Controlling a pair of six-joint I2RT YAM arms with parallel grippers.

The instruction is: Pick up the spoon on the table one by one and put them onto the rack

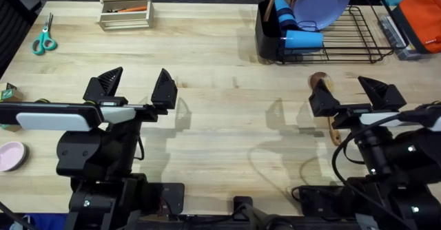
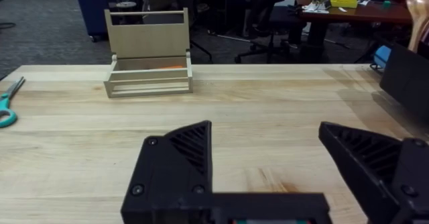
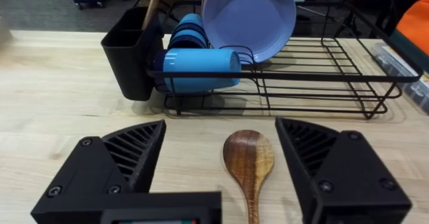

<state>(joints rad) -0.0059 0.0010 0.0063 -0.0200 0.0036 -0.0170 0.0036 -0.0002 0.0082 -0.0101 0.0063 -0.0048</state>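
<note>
Both arms are mostly black. The left arm (image 1: 65, 116) carries a long pale grey link above a chunky black base block with small round bolts. The right arm (image 1: 393, 154) is mostly black, with rounded joint housings dotted by small pale screw heads and a short pale strip near its wrist. Thin black cables loop off the right arm's base and trail along the table edge. The left gripper (image 1: 136, 87) and right gripper (image 1: 355, 92) have matte black, wedge-shaped fingers (image 3: 315, 147). In the wrist views each finger shows a ribbed, slotted inner face and a flat outer plate with recessed round screws at its corners.
</note>
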